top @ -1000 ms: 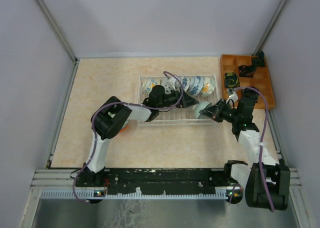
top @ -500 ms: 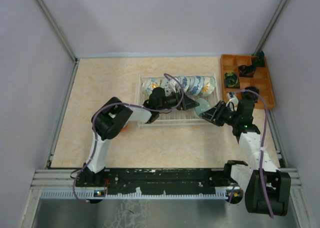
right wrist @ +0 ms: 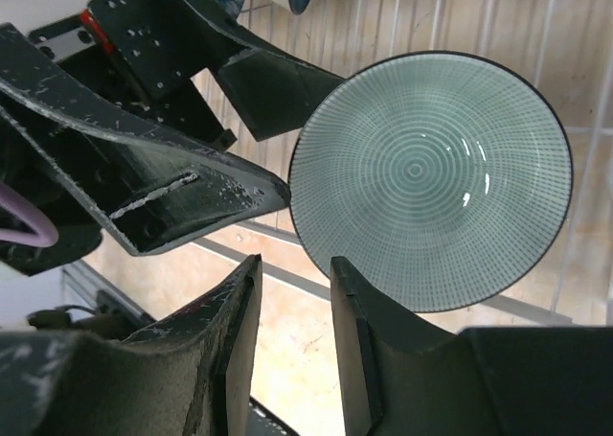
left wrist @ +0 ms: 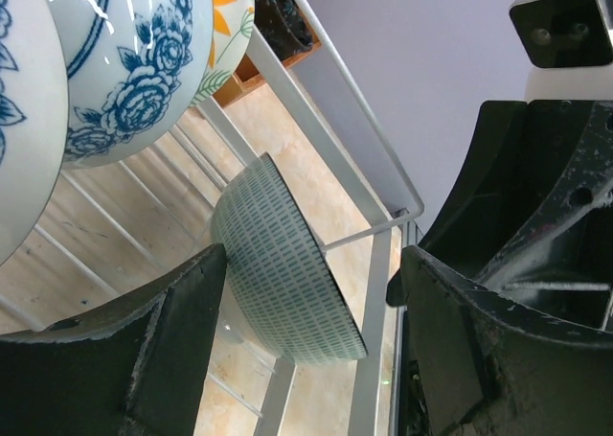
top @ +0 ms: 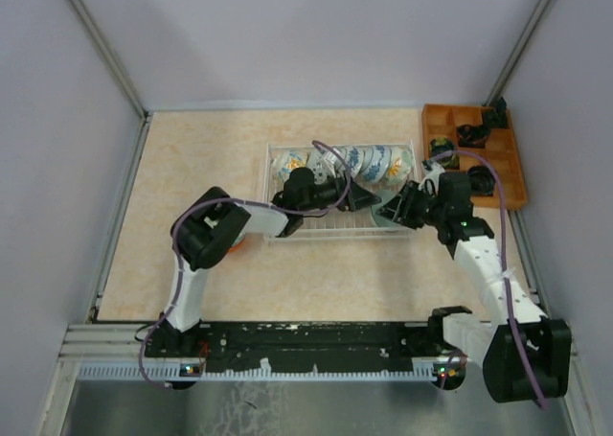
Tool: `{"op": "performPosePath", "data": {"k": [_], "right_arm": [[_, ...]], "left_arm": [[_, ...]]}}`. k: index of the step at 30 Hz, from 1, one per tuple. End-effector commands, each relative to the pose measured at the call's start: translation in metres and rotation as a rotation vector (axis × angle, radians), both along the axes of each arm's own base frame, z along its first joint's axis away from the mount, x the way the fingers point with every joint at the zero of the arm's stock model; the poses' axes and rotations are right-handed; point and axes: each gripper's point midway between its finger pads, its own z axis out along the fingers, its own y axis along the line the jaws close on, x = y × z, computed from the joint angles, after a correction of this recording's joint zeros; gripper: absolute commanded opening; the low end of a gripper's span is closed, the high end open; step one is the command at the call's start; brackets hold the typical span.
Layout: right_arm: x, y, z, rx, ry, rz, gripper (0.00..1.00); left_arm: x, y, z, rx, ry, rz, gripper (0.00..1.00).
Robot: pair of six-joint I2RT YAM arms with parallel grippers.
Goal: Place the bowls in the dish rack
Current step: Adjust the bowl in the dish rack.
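Green grid-textured round bowl point(right wrist: 429, 181) against pale wire dish rack point(left wrist: 372, 340)

No readable text, labels, brand marks or numbers in any view. Blue-flowered bowl point(left wrist: 124, 72) and green-patterned bowl point(right wrist: 431, 177) carry painted decoration only, no lettering.
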Motion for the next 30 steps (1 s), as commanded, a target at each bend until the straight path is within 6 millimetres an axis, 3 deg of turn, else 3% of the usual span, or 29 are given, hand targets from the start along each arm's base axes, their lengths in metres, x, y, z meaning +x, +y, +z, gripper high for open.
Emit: {"op": "performPosePath", "data": {"k": [1,7,17,25,30], "right_arm": [[0.014,0.001,0.011,-0.156,-0.066,-0.002,0.36],[0.020,-0.002,0.015,-0.282,-0.091,-0.030,0.38],[0.034,0.019,0.020,-0.459,-0.119,0.023,0.38],[0.038,0.034,0.001,-0.572,-0.078,0.077,0.38],[0.040,0.042,-0.005,-0.604,-0.066,0.096,0.38]], "left_arm": [[-0.002,0.007,0.033,-0.035,-0.080,0.025,0.79],[0.001,0.035,0.042,0.015,-0.104,0.108,0.80],[-0.010,0.084,0.074,0.073,-0.164,0.236,0.82],[-0.018,0.115,0.103,0.094,-0.196,0.305,0.85],[-0.024,0.128,0.110,0.106,-0.206,0.330,0.85]]}}
